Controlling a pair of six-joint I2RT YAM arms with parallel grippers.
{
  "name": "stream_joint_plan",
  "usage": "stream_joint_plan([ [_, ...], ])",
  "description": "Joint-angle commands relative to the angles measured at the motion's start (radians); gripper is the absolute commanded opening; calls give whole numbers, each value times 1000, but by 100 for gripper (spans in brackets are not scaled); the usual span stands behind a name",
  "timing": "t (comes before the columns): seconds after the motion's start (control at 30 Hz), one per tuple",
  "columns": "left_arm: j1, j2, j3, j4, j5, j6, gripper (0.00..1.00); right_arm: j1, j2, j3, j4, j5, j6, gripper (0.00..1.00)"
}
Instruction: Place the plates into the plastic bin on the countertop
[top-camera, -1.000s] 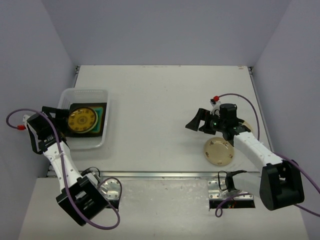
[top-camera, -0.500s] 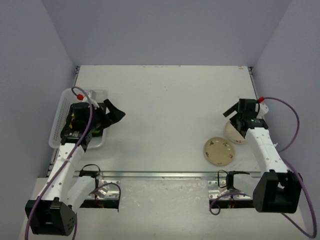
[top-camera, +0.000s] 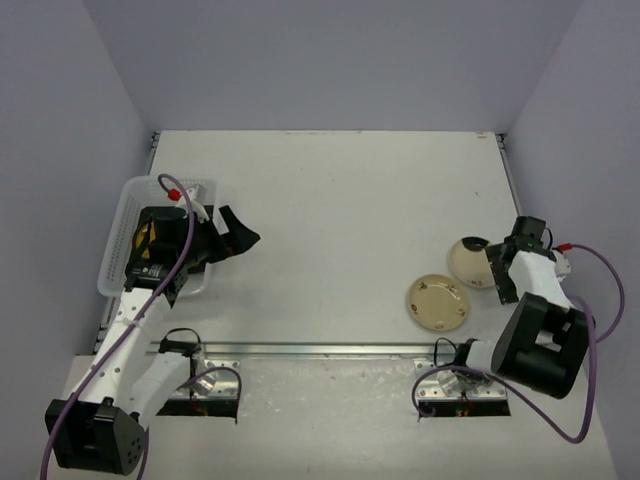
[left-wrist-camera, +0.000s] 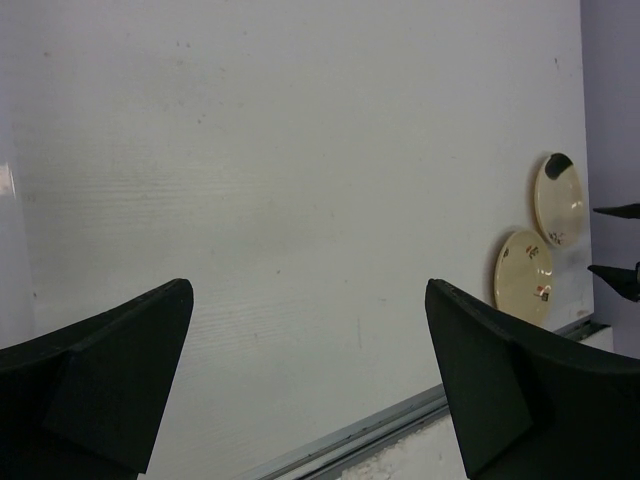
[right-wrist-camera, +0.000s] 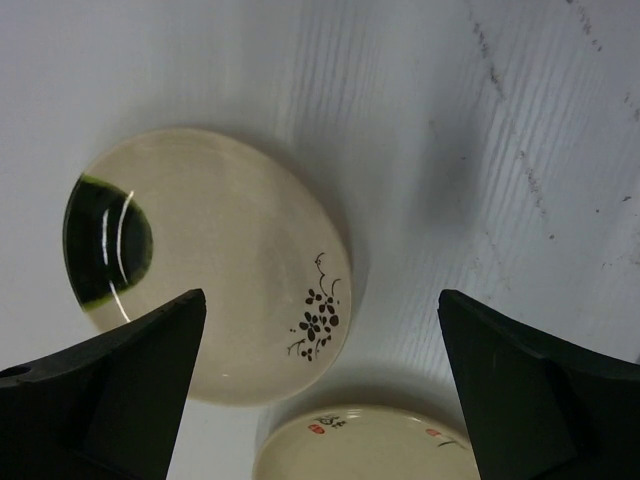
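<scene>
Two small cream plates lie on the right of the countertop (top-camera: 330, 220): one with a dark green patch (top-camera: 468, 260) (right-wrist-camera: 200, 270) (left-wrist-camera: 558, 198), one nearer the rail (top-camera: 438, 302) (right-wrist-camera: 370, 445) (left-wrist-camera: 524, 276). My right gripper (top-camera: 497, 270) (right-wrist-camera: 322, 300) hangs open just above them, holding nothing. The plastic bin (top-camera: 125, 215) stands at the left; a yellow patterned plate (top-camera: 146, 238) shows inside it, mostly hidden by my left arm. My left gripper (top-camera: 248, 238) (left-wrist-camera: 308, 290) sticks out past the bin's right side, open and empty, facing the bare surface.
A metal rail (top-camera: 320, 350) (left-wrist-camera: 380, 430) runs along the near edge of the countertop. Grey walls close in the left, back and right sides. The right arm is folded back close to its base (top-camera: 540, 355).
My left arm swung from the bin's left side across it, gripper now pointing right. My right gripper drew back from mid-table to the right edge, over the cream plates. Both stayed open.
</scene>
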Motion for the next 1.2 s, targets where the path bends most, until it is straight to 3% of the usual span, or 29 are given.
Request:
stream_joint_plan([
  [0.0, -14, -23, -5, 50, 64, 26, 100, -9, 82, -62, 179, -83, 51, 99],
  [0.23, -18, -27, -8, 57, 93, 30, 100, -8, 248, -122, 306, -109, 73, 95],
  [0.3, -20, -28, -10, 57, 93, 30, 100, -6, 285, -121, 315, -119, 79, 83],
  [0.47, -33, -30, -11, 57, 86, 27, 100, -9, 360, -106, 343, -173, 68, 26],
  [0.5, -39, -31, -11, 57, 84, 26, 100, -8, 357, -107, 348, -177, 66, 9],
  [0.53, -42, -31, -11, 57, 83, 25, 100, -8, 351, -111, 355, -182, 62, 2],
  [0.7, -44, -14, -10, 58, 88, 25, 100, 10, 308, -127, 444, -272, 27, 0],
  [0.93, -44, -10, -11, 58, 83, 16, 100, 164, 234, -37, 491, -339, -84, 0],
  [1.17, -44, -7, -45, 121, 132, -56, 100, 461, 133, 71, 406, -288, -191, 0],
])
